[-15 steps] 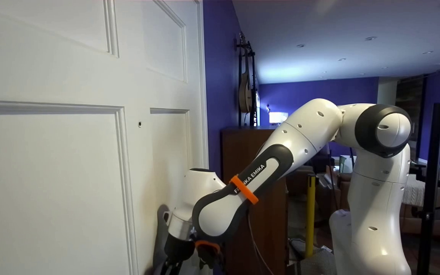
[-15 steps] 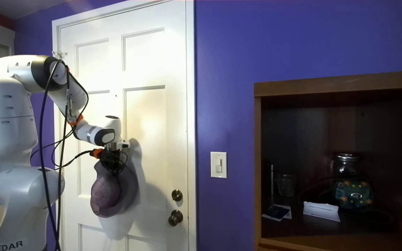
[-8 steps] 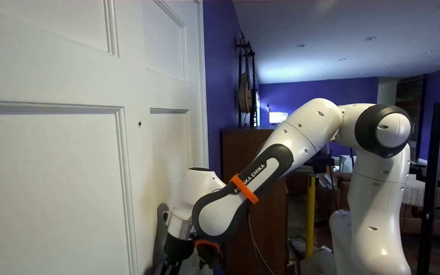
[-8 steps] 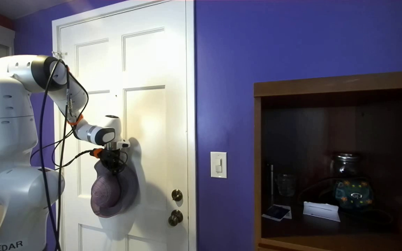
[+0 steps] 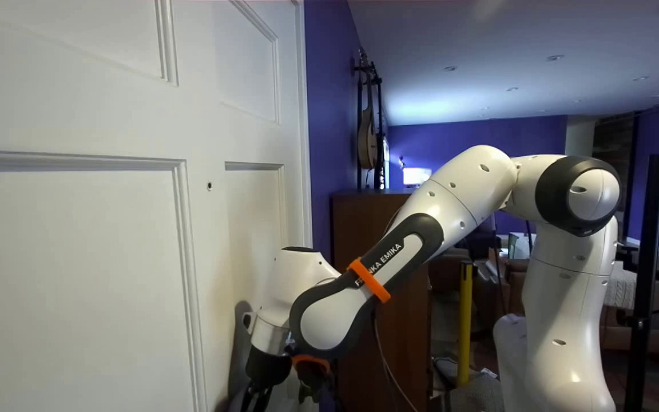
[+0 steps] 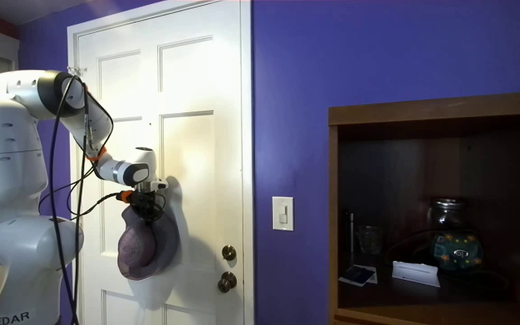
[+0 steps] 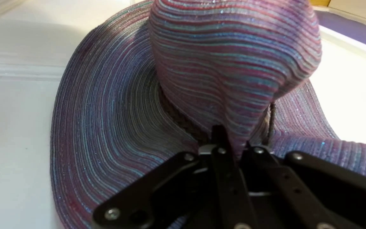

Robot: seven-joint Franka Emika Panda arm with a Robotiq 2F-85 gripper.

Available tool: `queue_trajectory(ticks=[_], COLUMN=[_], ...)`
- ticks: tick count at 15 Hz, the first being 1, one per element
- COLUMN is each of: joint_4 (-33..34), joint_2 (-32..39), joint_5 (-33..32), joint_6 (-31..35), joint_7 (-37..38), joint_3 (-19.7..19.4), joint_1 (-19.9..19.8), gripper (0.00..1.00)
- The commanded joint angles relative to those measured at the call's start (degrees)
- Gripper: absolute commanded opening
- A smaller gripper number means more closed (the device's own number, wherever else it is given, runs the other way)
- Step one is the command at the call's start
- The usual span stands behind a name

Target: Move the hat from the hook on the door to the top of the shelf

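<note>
The hat [image 6: 137, 247] hangs in front of the white door [image 6: 192, 167], brim toward the door. In the wrist view the hat [image 7: 233, 54] shows purple, blue and pink stripes and fills the middle. My gripper [image 7: 234, 143] is shut on a pinched fold of its crown, near a dark braided band. In exterior view 2 the gripper [image 6: 149, 212] is at the hat's upper part, and in exterior view 1 its fingers [image 5: 256, 397] run out of the frame's bottom. The hook is hidden. The shelf [image 6: 440, 107] is a brown wooden cabinet to the door's right; its side [image 5: 364, 240] stands beyond the arm.
The shelf's compartment holds a jar [image 6: 448, 212], a green floral bag [image 6: 458, 253], a glass and cards. Door knobs [image 6: 227, 282] stick out right of the hat. A yellow post [image 5: 464, 320] stands near the shelf. Guitars [image 5: 368, 137] hang on the purple wall. Cables loop from the arm.
The arm and gripper have risen slightly in the last half second. The hat's lower edge has lifted very slightly.
</note>
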Motion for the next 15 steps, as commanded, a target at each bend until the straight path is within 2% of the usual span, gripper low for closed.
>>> queue_trajectory(ticks=[1, 15], joint_4=[1.2, 4.3], joint_2=[-2.9, -12.2], joint_5=[-2.8, -10.9], joint_6=[-3.1, -14.8], joint_7=[2.3, 5.2], joint_3=[0.6, -0.6], joint_1=[-0.9, -5.1], gripper=[0.02, 0.02])
